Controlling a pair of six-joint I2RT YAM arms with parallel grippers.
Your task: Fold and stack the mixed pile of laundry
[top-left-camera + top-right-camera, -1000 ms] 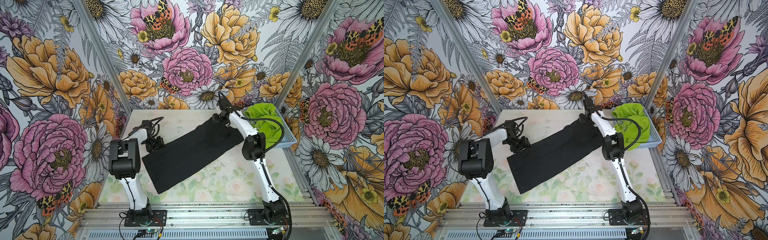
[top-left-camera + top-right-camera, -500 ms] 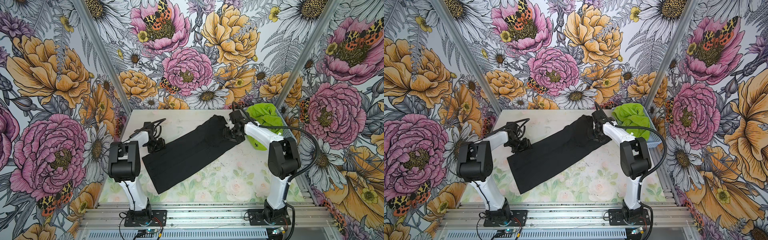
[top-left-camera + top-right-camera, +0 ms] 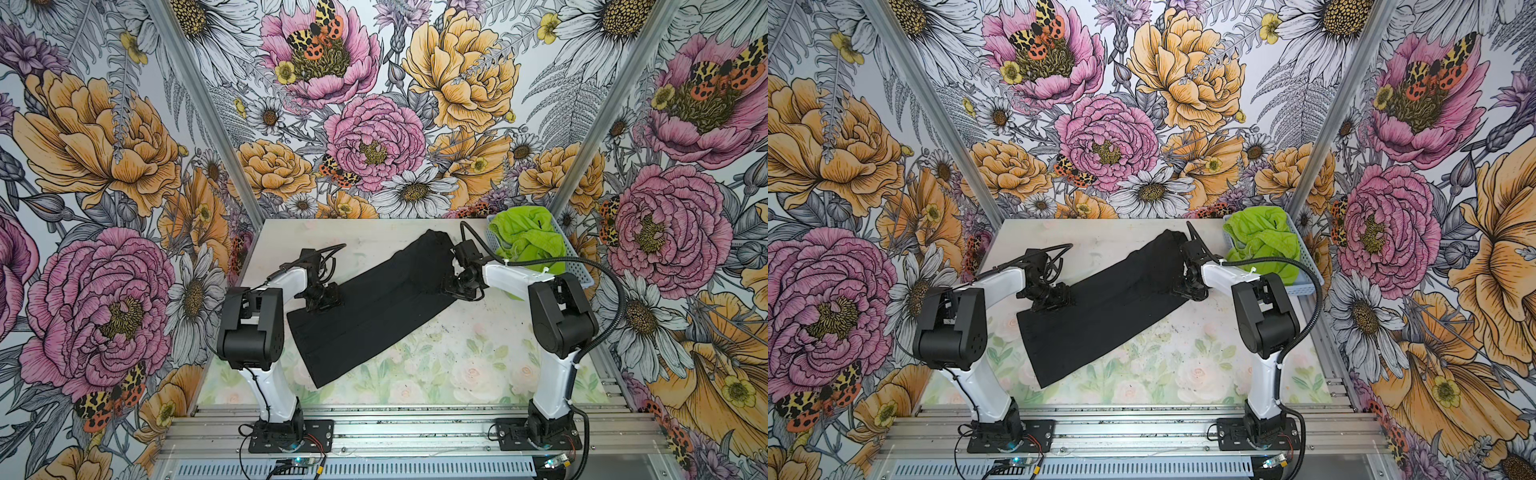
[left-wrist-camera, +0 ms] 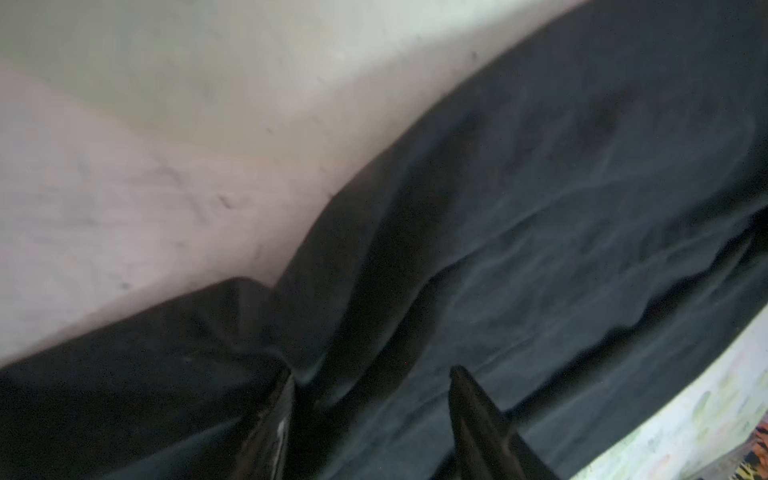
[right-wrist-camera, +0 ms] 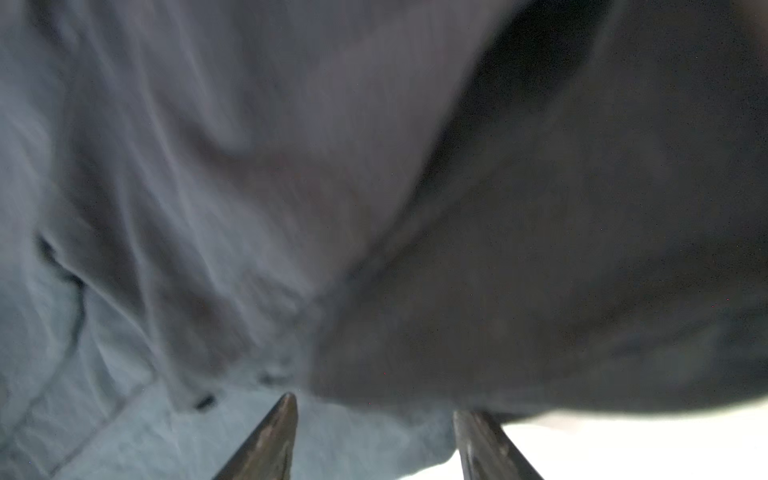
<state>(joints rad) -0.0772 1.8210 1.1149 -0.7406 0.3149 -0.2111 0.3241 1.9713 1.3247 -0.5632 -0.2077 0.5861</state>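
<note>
- Now the black T-shirt (image 3: 374, 307) lies flat on the table (image 3: 457, 365) as a long folded strip, and it runs slantwise between the 2 grippers.
- At its one long edge, close to the end, the left gripper (image 3: 324, 301) stands low over the cloth and seems to touch it.
- From the left wrist view, the 2 fingers (image 4: 478, 415) of this gripper are about half apart. Dark wrinkled cloth lies under and in front of them, and a fold covers part of 1 finger. I cannot tell if any cloth is pinched.
- Just past these fingertips the cloth ends and the pale table top begins.
- At the other end of the strip, the right gripper (image 3: 457, 291) is down at the edge of the T-shirt, where the cloth is a little bunched.
- From the right wrist view, its fingers (image 5: 270, 440) are also about half apart. The gap between them looks free, and the T-shirt fills almost all the picture in front of the tips, which is blurred.
- Behind the right gripper, on the side of its arm, the green shorts (image 3: 525, 241) lie crumpled in the light-blue basket (image 3: 582, 274), apart from the T-shirt.
- Both top views show the same arrangement.
</note>
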